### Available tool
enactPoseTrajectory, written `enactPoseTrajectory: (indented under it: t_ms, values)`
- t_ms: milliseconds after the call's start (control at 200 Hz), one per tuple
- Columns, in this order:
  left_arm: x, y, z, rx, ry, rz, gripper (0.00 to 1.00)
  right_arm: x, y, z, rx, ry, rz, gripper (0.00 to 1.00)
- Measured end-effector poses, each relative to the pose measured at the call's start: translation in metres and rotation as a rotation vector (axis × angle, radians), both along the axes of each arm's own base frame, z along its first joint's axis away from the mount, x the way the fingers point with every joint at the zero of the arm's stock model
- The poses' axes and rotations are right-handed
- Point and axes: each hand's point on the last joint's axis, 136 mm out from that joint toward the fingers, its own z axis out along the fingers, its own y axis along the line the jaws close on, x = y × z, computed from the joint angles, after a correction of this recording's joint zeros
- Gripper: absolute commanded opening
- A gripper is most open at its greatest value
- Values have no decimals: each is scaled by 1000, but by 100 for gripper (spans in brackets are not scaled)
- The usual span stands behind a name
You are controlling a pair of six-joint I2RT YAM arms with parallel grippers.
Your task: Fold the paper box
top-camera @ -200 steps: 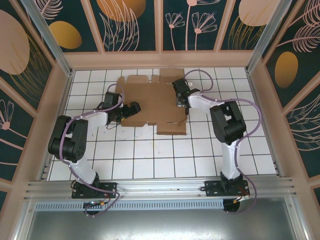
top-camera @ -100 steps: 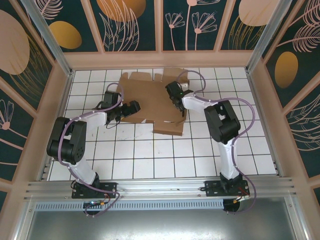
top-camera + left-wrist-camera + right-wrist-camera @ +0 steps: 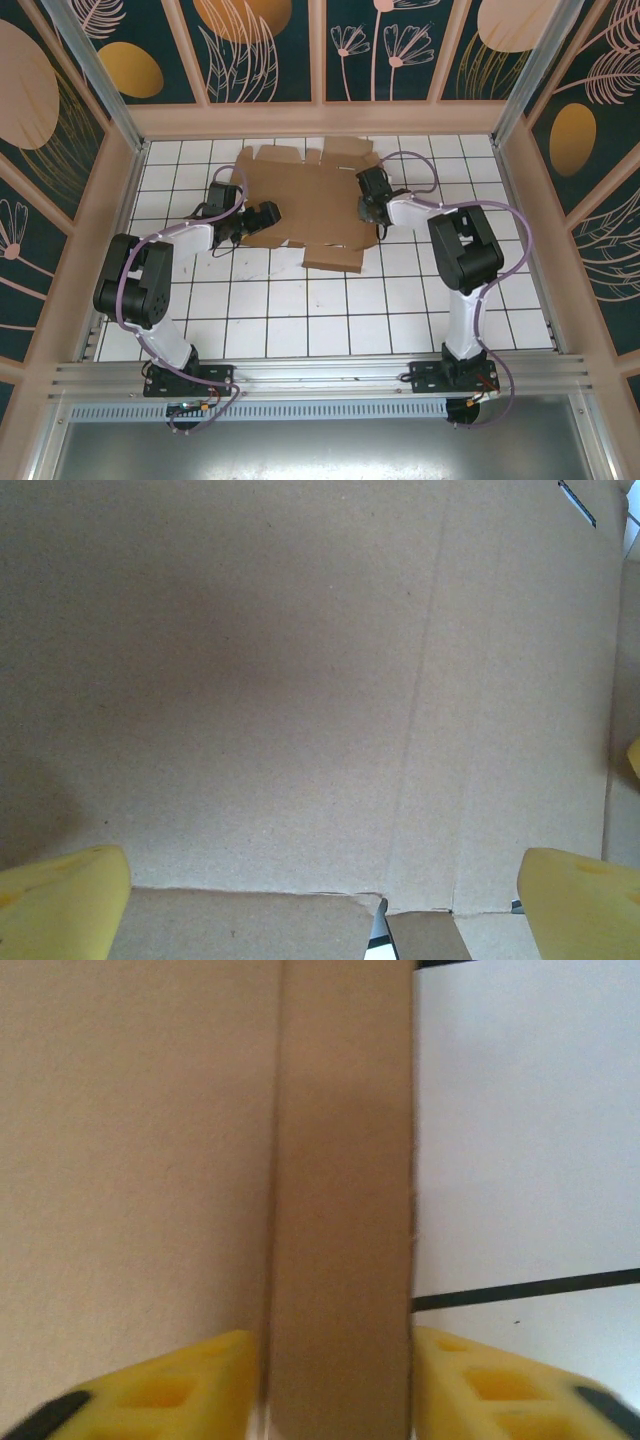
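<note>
**A:** Where is the paper box [image 3: 305, 200]?

**B:** It lies flat and unfolded on the white-tiled table [image 3: 300, 310], about midway along the far edge. It is a brown cardboard sheet with small flaps along its far side. One larger flap [image 3: 335, 258] sticks out toward the near edge.

**A:** What is at its left side?

**B:** The left end effector [image 3: 268, 215] sits at the sheet's left edge, pointing inward over it. In the left wrist view its yellow fingers [image 3: 60, 900] are spread wide apart. Bare cardboard [image 3: 300, 680] with a long crease fills the space between them, and nothing is gripped.

**A:** And the right side?

**B:** The right end effector [image 3: 368, 205] is at the sheet's right edge, low over the cardboard. In the right wrist view its fingers [image 3: 180, 1390] are apart, one on each side of a narrow strip [image 3: 340, 1210] that runs along the sheet's edge. The wider panel [image 3: 130, 1160] is to the left of the strip, and bare tile [image 3: 520, 1110] is to the right. I can't tell whether the fingers touch the strip's sides.
</note>
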Motion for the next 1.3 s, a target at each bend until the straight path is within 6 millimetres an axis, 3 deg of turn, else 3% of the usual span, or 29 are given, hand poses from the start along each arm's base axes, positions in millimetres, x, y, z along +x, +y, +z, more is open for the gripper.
enactPoseTrajectory:
  t_ms: [155, 285, 450, 581, 711, 966, 1301]
  values:
    - [0, 0, 0, -1, 0, 0, 99, -7, -10, 13, 131, -35, -32, 55]
    - [0, -1, 1, -3, -2, -2, 99, -5, -19, 25, 248, -78, -57, 43]
    - [0, -1, 1, -4, -3, -2, 99, -1, -10, 29, 321, -94, -34, 35]
    - [0, -1, 1, -4, -3, -2, 99, 0, -5, 27, 340, -94, -17, 36]
    - [1, -1, 1, -4, -5, -2, 99, 0, -4, 24, 343, -87, -20, 44]
    - [1, -1, 1, -4, -6, -2, 99, -3, -11, 16, 348, -81, -47, 46]
    - [1, -1, 1, -4, -6, -2, 99, -4, -7, 13, 385, -66, -33, 15]
